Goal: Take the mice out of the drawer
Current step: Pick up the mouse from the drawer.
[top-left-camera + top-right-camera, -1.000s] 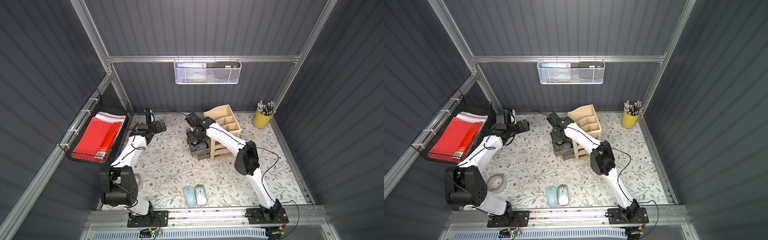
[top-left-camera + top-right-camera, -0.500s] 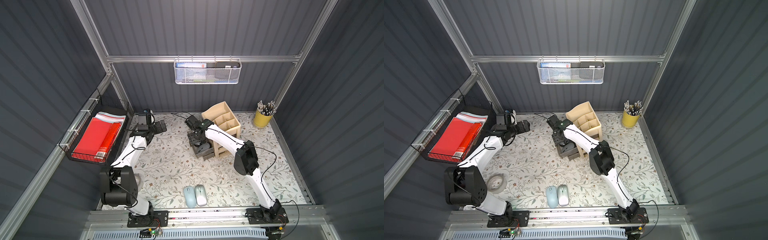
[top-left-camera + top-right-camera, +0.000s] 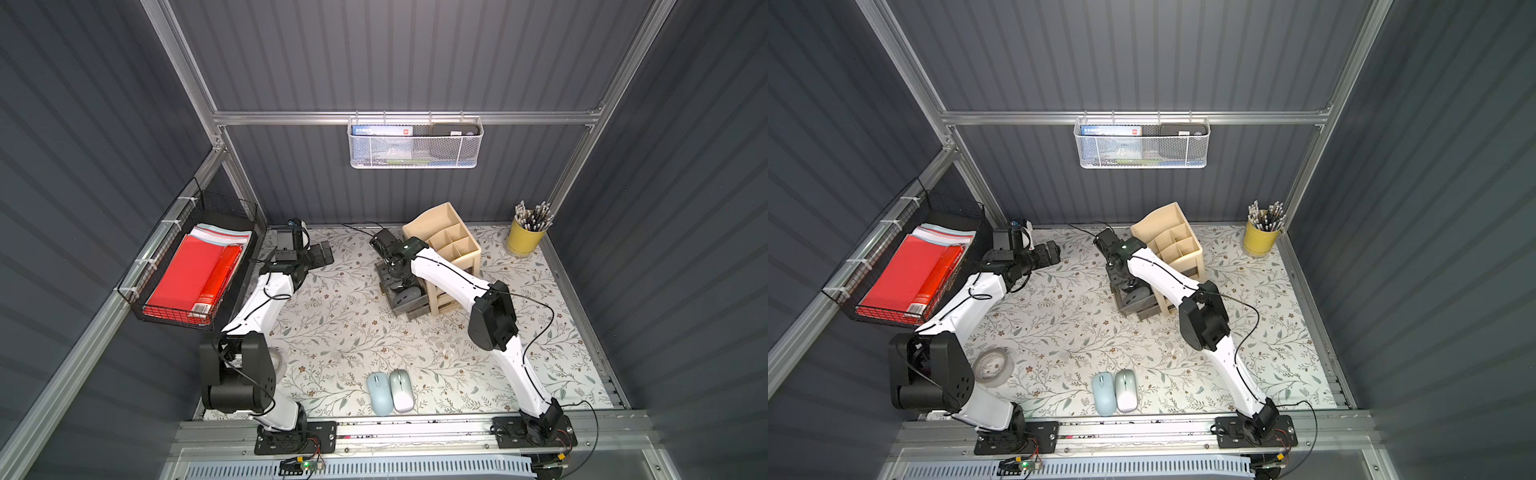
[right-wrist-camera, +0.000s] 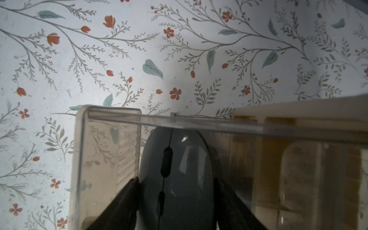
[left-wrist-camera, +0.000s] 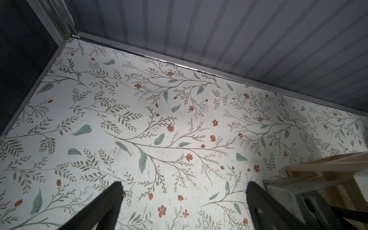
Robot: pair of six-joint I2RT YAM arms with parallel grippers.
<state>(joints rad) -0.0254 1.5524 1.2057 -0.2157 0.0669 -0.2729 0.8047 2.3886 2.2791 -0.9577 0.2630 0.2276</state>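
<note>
A clear drawer stands pulled out of the wooden organiser. My right gripper reaches down into it. In the right wrist view a dark grey mouse lies against the drawer's clear wall. The right gripper is shut on it, one black finger pressed to each side. A second grey mouse lies in the drawer near its front. A pale blue mouse and a silver mouse lie side by side at the table's front. My left gripper hangs open over bare table at the back left.
A yellow cup of pencils stands at the back right. A tape roll lies by the left arm's base. A black wire basket with red folders hangs on the left wall. A white mesh basket hangs on the back wall.
The right gripper's jaws have narrowed onto the dark grey mouse in the drawer. The left arm has not moved.
</note>
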